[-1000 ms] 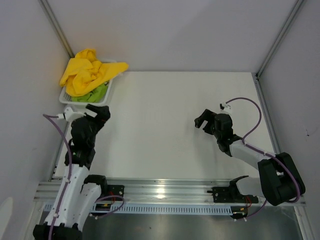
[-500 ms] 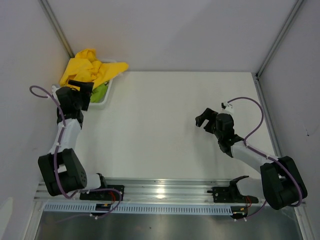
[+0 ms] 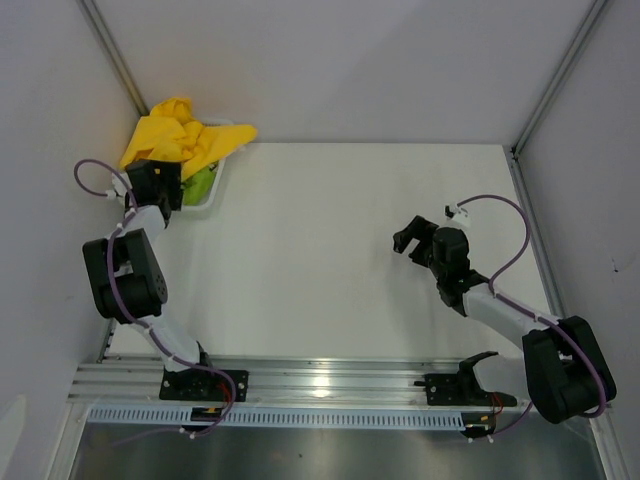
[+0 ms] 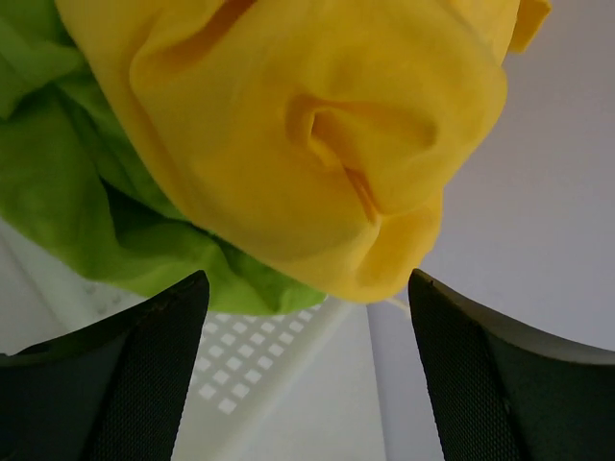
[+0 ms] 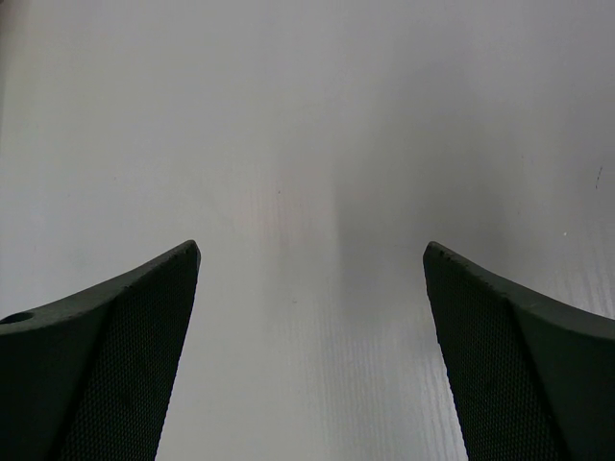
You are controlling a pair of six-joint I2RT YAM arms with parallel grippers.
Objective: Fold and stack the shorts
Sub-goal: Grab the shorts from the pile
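Observation:
The yellow shorts (image 3: 178, 140) lie crumpled on top of the lime green shorts (image 3: 203, 184) in a white mesh basket (image 3: 211, 203) at the far left corner. My left gripper (image 3: 168, 186) is at the basket's near left side, open. In the left wrist view the yellow shorts (image 4: 317, 125) and green shorts (image 4: 86, 192) bulge just ahead of the left gripper (image 4: 307, 280), above the basket's rim (image 4: 279, 375). Nothing sits between its fingers. My right gripper (image 3: 408, 238) hovers open over the bare table right of centre. The right wrist view shows the right gripper (image 5: 311, 248) with only tabletop between its fingers.
White walls and metal frame posts (image 3: 118, 60) close in behind and beside the basket. The white table (image 3: 320, 230) stretches between the two arms. A metal rail (image 3: 320, 380) runs along the near edge.
My left arm has swung from the near left of the table up to the basket, its gripper now against the shorts pile. The right arm has barely shifted.

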